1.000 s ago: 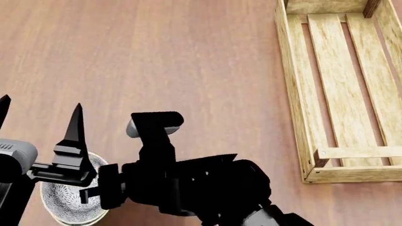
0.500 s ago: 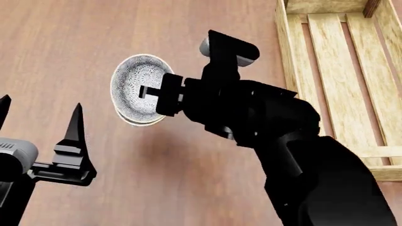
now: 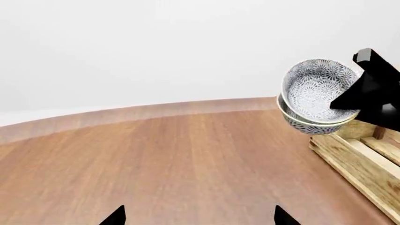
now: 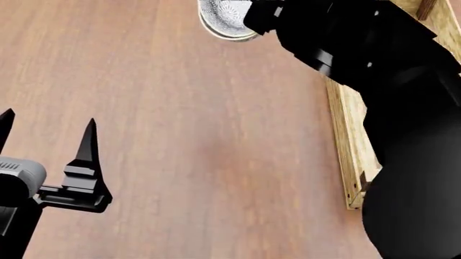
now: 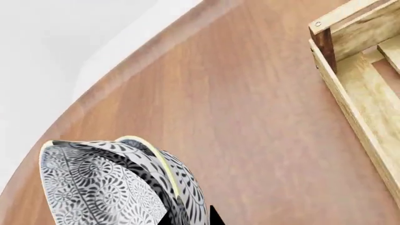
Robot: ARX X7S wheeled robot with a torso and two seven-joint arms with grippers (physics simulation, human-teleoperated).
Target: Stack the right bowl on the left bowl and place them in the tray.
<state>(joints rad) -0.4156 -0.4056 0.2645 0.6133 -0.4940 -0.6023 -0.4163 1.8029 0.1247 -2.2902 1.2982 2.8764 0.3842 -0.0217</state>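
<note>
Wood-grain surface [image 4: 180,135] fills most of the head view, bare across its middle, with a curved far edge against a pale backdrop in the left wrist view. Tray [image 4: 349,135] of light wood lies along the right side, largely hidden in the head view behind the black right arm [image 4: 403,108], only its near plank and a corner showing; slats and a dark corner post clearer in the right wrist view [image 5: 356,70]. Right arm reaches across the top of the head view and blocks the tray's interior. Bowls [image 3: 315,96], two nested and patterned grey-white, held tilted on edge above the surface, just beside the tray's near side and outside it. Right tool [image 3: 350,101] clamped on the bowls' rim. Left tool [image 4: 47,135] sits low at the left, well apart from the bowls, its pointed fingers [image 4: 88,143] spread and holding nothing.
</note>
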